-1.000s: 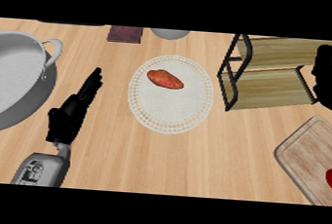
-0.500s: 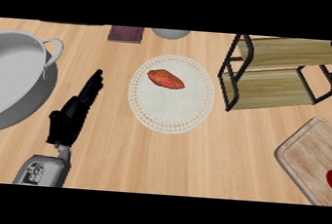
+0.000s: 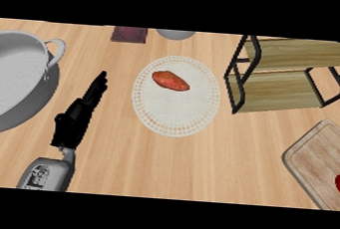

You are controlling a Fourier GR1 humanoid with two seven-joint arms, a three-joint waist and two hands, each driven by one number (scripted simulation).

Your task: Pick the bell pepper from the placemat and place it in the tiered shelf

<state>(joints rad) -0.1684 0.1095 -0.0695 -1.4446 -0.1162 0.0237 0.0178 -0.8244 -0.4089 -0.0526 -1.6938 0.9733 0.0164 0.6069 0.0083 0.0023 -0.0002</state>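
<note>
Operator: Head view status — what changed?

Technician: One second ago the right hand showed as a dark shape at the right edge, over the tiered shelf (image 3: 290,77). Half a second ago it was almost gone, and it shows nowhere now; its fingers cannot be reported. The left hand (image 3: 77,117) has not shifted: it lies on the table (image 3: 198,168) between the pot (image 3: 13,83) and the placemat (image 3: 177,95), fingers straight and together, holding nothing.

Operator: Consequence for the task?

Technician: No hand is near the pepper. Judged from this, the pick has not begun.

Operator: Condition of the pepper?

Technician: The bell pepper (image 3: 171,80) rests on the upper part of the round white placemat, left of the shelf. It appears as a small, flattish orange-red oval, lying alone and unobstructed.
</note>
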